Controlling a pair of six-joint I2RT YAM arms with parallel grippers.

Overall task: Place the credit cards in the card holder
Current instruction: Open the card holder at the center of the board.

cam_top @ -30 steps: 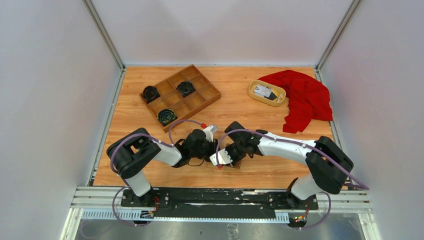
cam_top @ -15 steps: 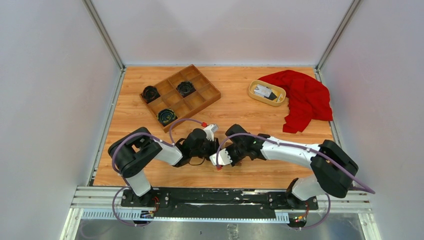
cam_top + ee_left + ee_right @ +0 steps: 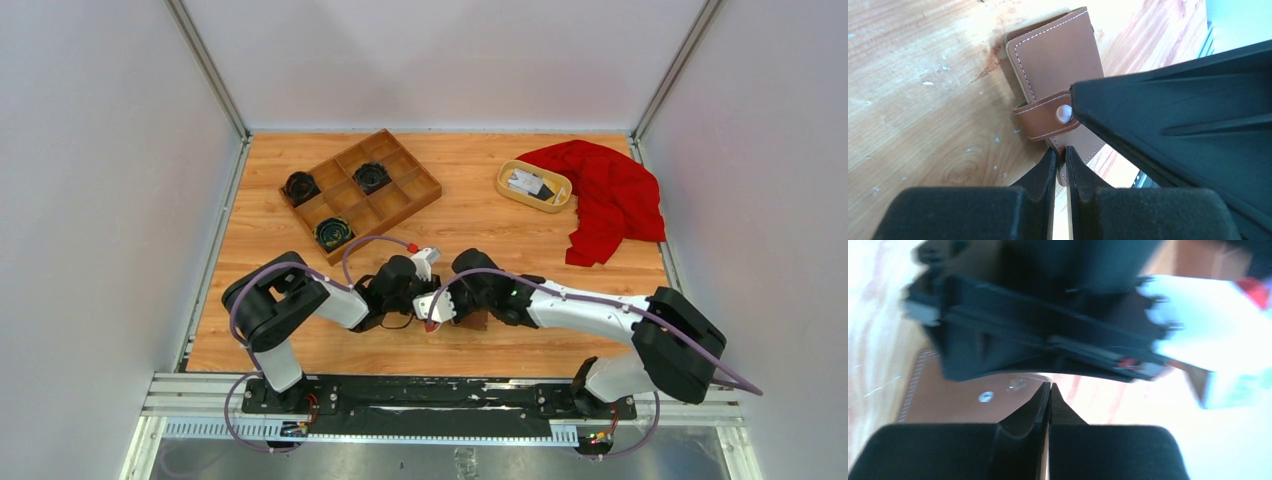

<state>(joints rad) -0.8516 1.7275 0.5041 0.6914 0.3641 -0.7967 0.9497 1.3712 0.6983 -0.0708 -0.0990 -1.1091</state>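
Observation:
The brown card holder (image 3: 473,320) lies on the table near the front centre, mostly hidden under both grippers. In the left wrist view the card holder (image 3: 1058,55) is folded, with its strap snapped over it. My left gripper (image 3: 1060,152) is shut on its near edge; it also shows in the top view (image 3: 438,296). My right gripper (image 3: 1049,386) is shut, with its tips in the air above the card holder (image 3: 948,400) and nothing visible between them. It sits at the card holder in the top view (image 3: 458,310). The credit cards (image 3: 525,183) lie in the yellow dish (image 3: 505,178) at the back right.
A wooden compartment tray (image 3: 425,186) at the back left holds three black coiled items. A red cloth (image 3: 605,195) lies beside the dish at the right edge. The two wrists crowd each other over the card holder.
My right gripper has moved a little up and toward the back and its elbow has swung out to the right. The left arm has barely moved.

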